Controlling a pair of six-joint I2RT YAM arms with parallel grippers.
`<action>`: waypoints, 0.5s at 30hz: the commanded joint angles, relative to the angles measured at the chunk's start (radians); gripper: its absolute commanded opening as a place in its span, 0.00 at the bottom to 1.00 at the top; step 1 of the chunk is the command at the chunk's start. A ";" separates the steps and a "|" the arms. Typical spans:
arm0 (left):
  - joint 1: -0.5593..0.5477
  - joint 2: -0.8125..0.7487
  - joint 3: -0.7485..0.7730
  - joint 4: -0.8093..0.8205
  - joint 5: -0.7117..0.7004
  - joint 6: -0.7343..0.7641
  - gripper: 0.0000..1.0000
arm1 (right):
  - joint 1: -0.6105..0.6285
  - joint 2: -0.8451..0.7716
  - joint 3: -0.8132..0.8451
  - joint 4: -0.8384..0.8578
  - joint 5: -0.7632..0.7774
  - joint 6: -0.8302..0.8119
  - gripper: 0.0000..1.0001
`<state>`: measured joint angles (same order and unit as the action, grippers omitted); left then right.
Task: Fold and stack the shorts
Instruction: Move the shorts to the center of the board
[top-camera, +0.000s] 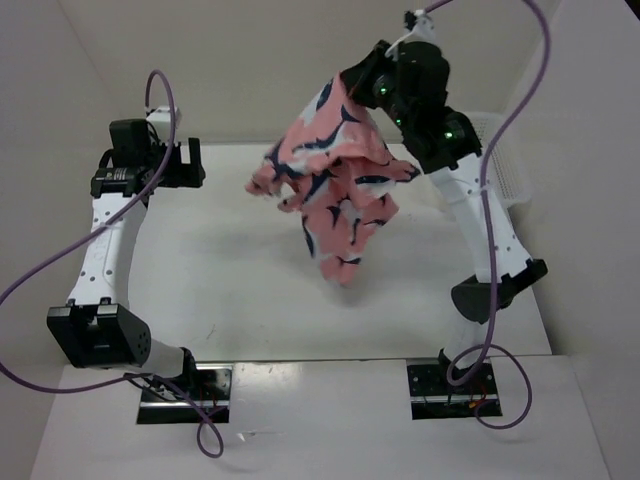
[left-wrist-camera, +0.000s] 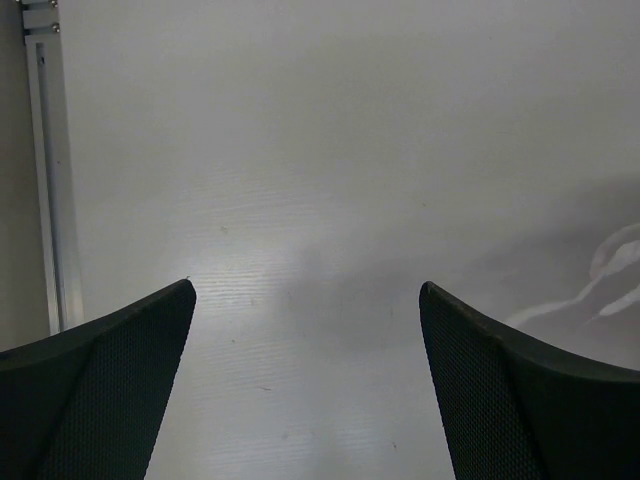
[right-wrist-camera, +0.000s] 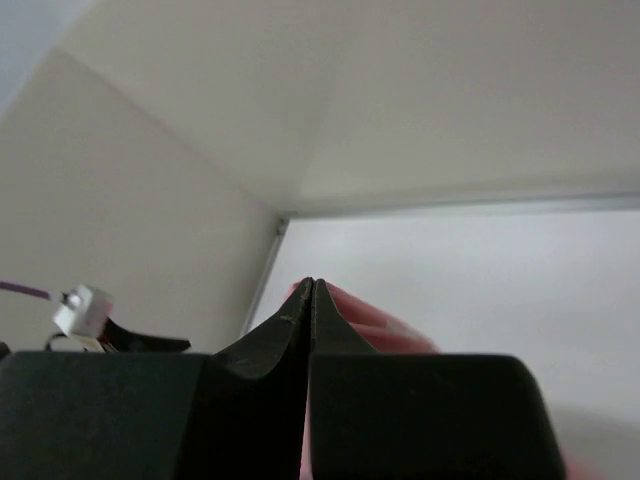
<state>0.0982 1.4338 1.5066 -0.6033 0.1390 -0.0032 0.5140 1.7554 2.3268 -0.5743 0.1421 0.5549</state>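
Note:
The salmon-pink shorts (top-camera: 335, 185) with navy and white shapes hang in the air over the back middle of the table. My right gripper (top-camera: 352, 85) is shut on their top edge and holds them high. In the right wrist view the shut gripper (right-wrist-camera: 312, 285) pinches pink cloth (right-wrist-camera: 385, 330), which shows just behind the fingertips. My left gripper (top-camera: 190, 163) is open and empty at the back left, well apart from the shorts. In the left wrist view the open gripper (left-wrist-camera: 305, 290) shows only bare table between its fingers.
A white mesh basket (top-camera: 505, 160) stands at the back right behind the right arm. The white table (top-camera: 230, 290) has a metal rail (left-wrist-camera: 50, 170) along its left edge. Purple cables loop around both arms.

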 joint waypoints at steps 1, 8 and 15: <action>-0.002 -0.012 0.029 -0.012 0.002 0.003 0.99 | 0.088 0.053 -0.023 0.067 0.022 0.020 0.00; -0.002 0.008 0.061 -0.012 0.034 0.003 0.99 | 0.049 0.251 -0.006 -0.028 -0.018 0.037 0.79; -0.002 -0.013 -0.075 0.074 0.250 0.003 0.99 | -0.052 0.132 -0.208 0.002 -0.016 0.004 0.98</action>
<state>0.0967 1.4357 1.4860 -0.5838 0.2588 -0.0032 0.4881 2.0541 2.2120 -0.6319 0.1047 0.5713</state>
